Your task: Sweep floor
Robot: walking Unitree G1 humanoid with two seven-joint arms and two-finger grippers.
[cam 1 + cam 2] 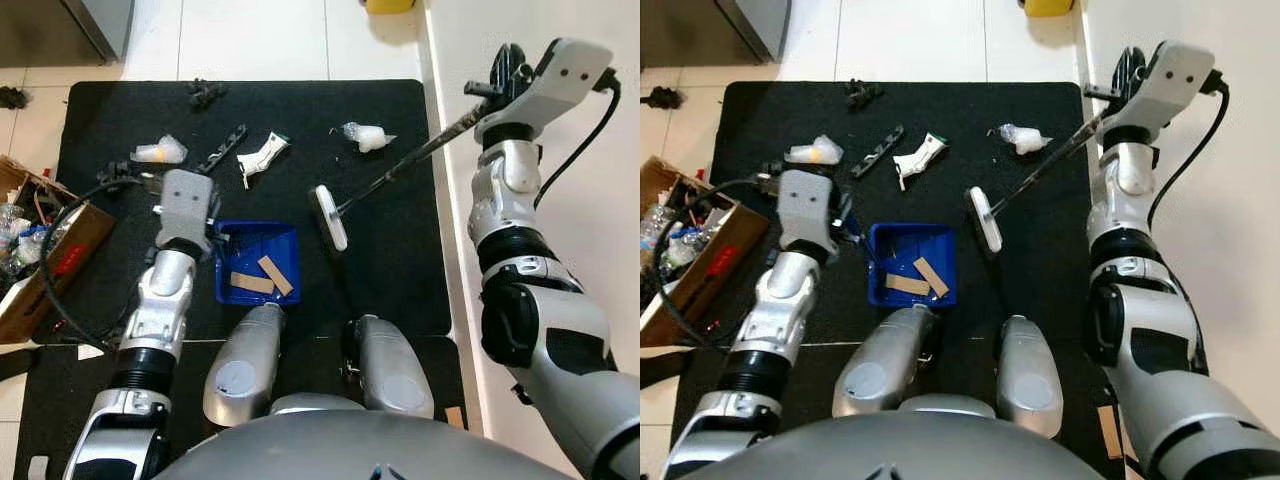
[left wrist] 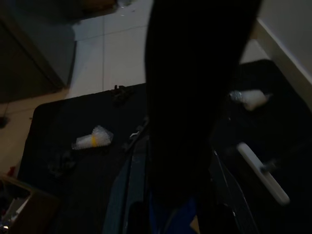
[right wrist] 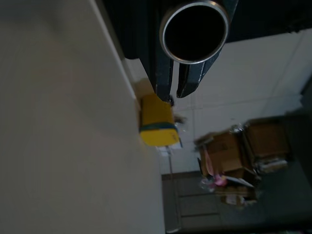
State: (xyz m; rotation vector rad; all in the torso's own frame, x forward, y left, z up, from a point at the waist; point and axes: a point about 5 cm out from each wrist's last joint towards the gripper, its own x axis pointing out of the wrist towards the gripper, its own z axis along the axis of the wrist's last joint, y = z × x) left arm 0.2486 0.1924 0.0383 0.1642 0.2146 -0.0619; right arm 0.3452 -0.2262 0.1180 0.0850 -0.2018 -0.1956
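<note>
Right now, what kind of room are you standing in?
Likely a home room or hallway: white tiled floor, a black mat strewn with litter beside a white wall, and a cardboard box of clutter.

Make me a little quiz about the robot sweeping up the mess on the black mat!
1. True or false: the blue dustpan already holds two brown scraps.
2. Which gripper holds the broom handle? A) left B) right
3. Fill in: the white broom head rests on the black ____.

Key
1. True; two flat brown pieces lie inside.
2. B; the right gripper is shut on the handle, near the wall, while the left gripper is at the dustpan.
3. mat; litter such as the crumpled plastic still lies beyond the head.
</note>
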